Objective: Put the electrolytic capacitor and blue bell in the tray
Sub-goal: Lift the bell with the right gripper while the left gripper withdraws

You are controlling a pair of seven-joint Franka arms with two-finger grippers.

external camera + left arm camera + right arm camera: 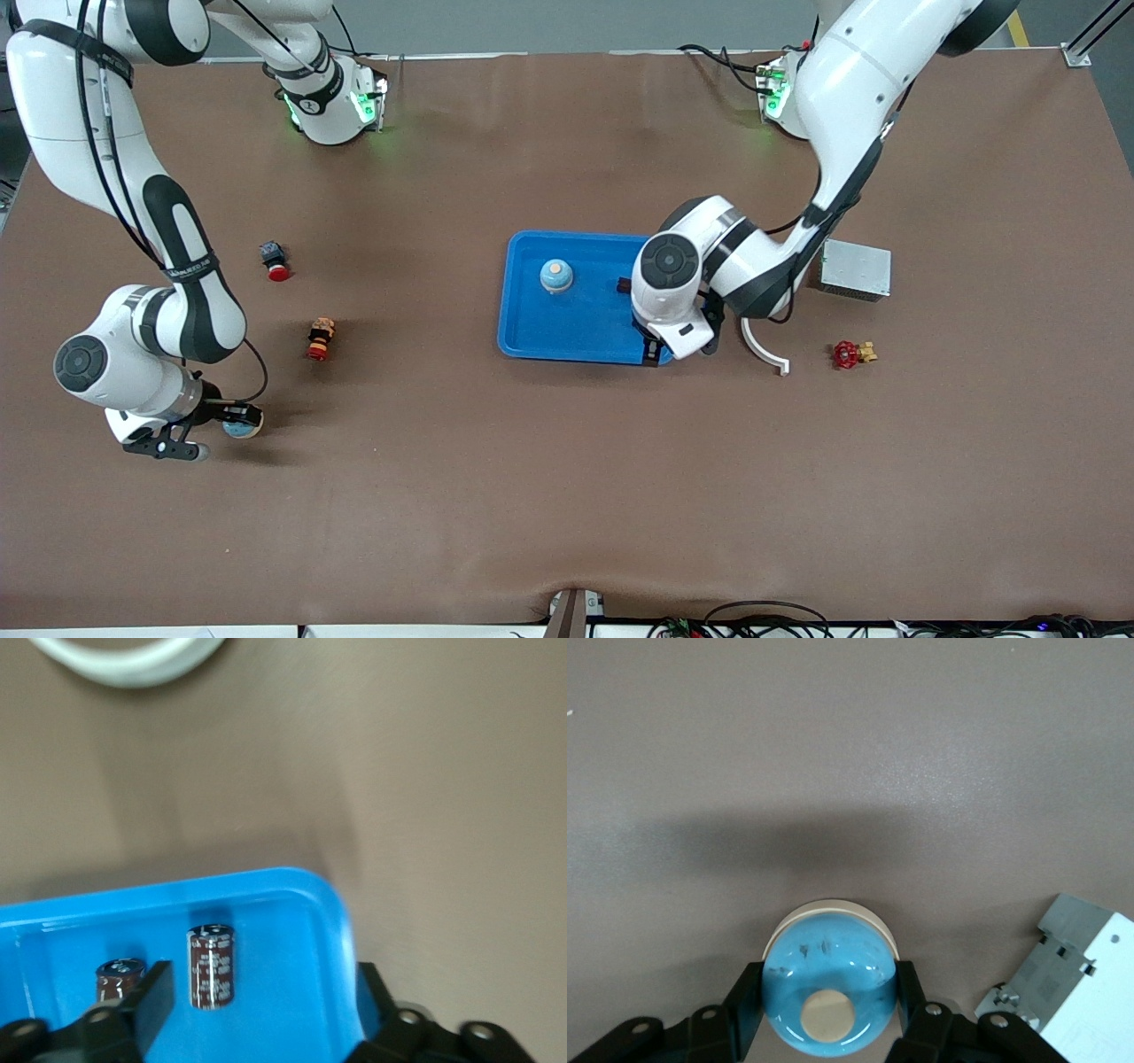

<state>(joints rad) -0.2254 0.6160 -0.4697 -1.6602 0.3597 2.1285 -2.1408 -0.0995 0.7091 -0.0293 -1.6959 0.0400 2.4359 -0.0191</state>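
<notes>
- Near the surface's right-arm end, a bell (829, 992) is gripped by the right end effector (829, 997); slippage is risked by its rounded dome.
- At the tray's (532, 328) four-o'clock corner, the left end effector (257, 1014) is held open over a capacitor (211, 966).

The tray (523, 306) kept bare floor around a blue bell (556, 276) already in it, but its corner toward the left arm's end was taken by the left gripper (660, 347), whose spread fingers flanked one of two capacitors (211, 966). Between the tray and the right gripper (232, 424), shut around a second blue bell (829, 990), stood a red-capped button and a small orange, black and red object, with open brown table nearer the front camera. A white curved piece (765, 347) and, apparently, a grey metal box (854, 269) crowded the left arm's end.
</notes>
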